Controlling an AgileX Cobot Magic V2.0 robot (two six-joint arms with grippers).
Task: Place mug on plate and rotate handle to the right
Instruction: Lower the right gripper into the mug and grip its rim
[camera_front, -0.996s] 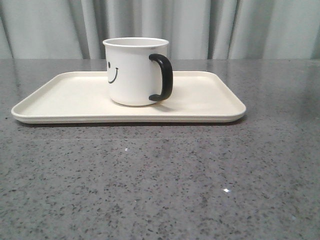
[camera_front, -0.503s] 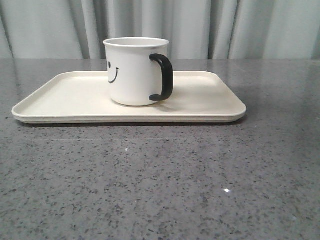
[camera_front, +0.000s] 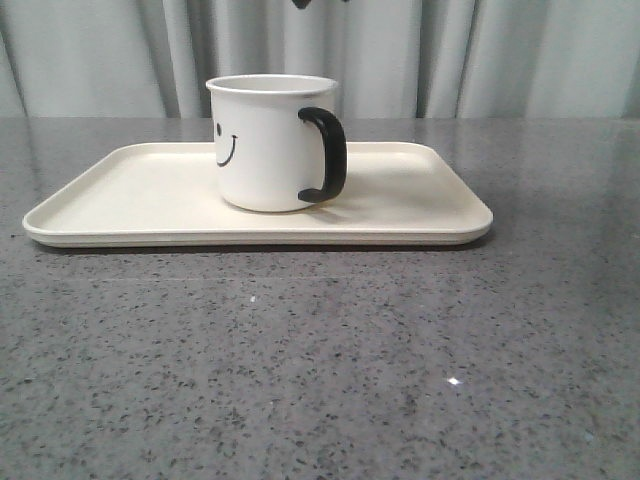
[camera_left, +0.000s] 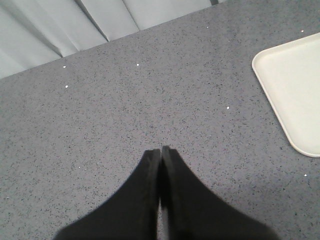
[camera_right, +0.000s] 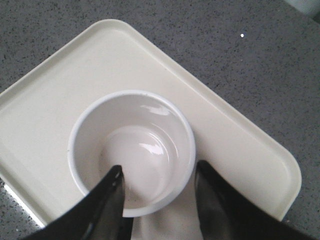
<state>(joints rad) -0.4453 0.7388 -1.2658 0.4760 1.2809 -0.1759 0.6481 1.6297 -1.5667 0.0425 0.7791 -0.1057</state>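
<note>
The white mug (camera_front: 265, 145) with a black smiley face stands upright on the cream plate (camera_front: 130, 195), near the plate's middle. Its black handle (camera_front: 331, 153) points right and a little toward the camera. In the right wrist view the mug (camera_right: 132, 150) shows from above, empty, on the plate (camera_right: 235, 140); the handle is partly hidden there. My right gripper (camera_right: 159, 169) hangs open above the mug, one finger over its inside and the other outside its rim, touching nothing. My left gripper (camera_left: 161, 150) is shut and empty over bare table.
Grey speckled tabletop (camera_front: 320, 380) runs from the plate to the near edge. Pale curtains (camera_front: 500, 55) hang behind the table. One end of the plate (camera_left: 295, 90) shows in the left wrist view, well away from the left gripper.
A dark tip of my right gripper now shows at the top edge of the front view, where nothing showed before. The mug and plate have not moved.
</note>
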